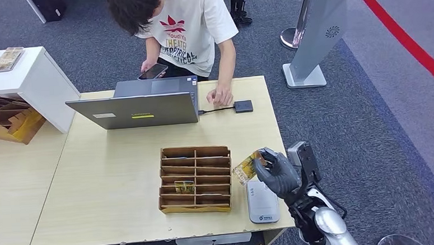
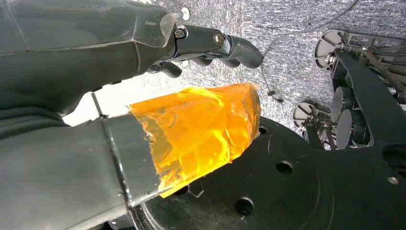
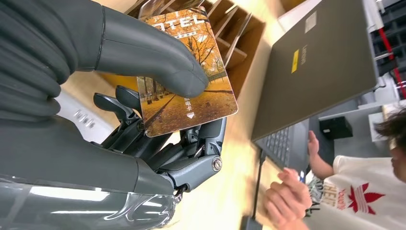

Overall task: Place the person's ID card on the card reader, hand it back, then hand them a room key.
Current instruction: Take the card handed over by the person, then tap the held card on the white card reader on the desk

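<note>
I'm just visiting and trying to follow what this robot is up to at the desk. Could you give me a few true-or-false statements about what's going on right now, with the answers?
1. The right hand holds a card with an autumn tree picture. True.
2. The laptop lies closed flat on the table. False: it stands open, its lid facing the robot.
3. The person holds a phone in one hand. True.
4. The wooden organizer holds no cards at all. False: at least one card sits in a slot.
5. The held card rests on the grey card reader. False: it is held up beside the organizer.
</note>
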You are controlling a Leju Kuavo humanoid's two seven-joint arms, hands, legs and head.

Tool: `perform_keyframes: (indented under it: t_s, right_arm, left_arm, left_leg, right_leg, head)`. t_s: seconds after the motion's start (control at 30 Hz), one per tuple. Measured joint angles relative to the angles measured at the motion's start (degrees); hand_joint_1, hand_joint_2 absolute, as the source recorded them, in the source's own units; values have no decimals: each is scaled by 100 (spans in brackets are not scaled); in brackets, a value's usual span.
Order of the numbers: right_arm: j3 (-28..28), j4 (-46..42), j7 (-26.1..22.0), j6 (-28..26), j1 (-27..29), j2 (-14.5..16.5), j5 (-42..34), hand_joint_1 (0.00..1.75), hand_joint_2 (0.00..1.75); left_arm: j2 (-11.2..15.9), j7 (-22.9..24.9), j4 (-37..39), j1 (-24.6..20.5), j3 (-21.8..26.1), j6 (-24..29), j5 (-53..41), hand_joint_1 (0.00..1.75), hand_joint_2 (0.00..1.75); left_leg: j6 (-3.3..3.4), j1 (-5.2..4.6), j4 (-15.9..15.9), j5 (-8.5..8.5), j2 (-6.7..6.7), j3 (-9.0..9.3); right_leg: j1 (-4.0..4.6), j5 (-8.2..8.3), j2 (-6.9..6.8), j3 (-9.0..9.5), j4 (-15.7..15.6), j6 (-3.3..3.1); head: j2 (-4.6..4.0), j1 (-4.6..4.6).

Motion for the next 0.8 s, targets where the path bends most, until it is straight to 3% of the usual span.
perform_keyframes:
  t_s: [0.3, 0.5, 0.8]
  right_arm:
    - [-410, -198, 89, -6, 402, -422, 240, 175, 175]
    - [-604, -171, 236, 89, 596, -629, 1143, 175, 175]
    - [-426, 78, 325, -122, 677, -706, 2441, 175, 175]
  left_arm:
    - [-82, -34, 0, 35, 91, 49, 17, 0, 0]
    - [-117, -35, 0, 61, 95, 47, 19, 0, 0]
    - [-158, 2, 0, 66, 95, 56, 19, 0, 0]
  left_leg:
    - [1, -1, 0, 0, -2, -2]
    - [6, -2, 0, -4, 0, -1]
    - [6, -1, 0, -3, 0, 0]
  right_leg:
    - [-1, 0, -2, 1, -1, 0]
    - [-2, 0, 0, 1, -4, 1]
    - [0, -1, 0, 1, -3, 0]
  head:
    - [0, 1]
    - [0, -1]
    - [0, -1]
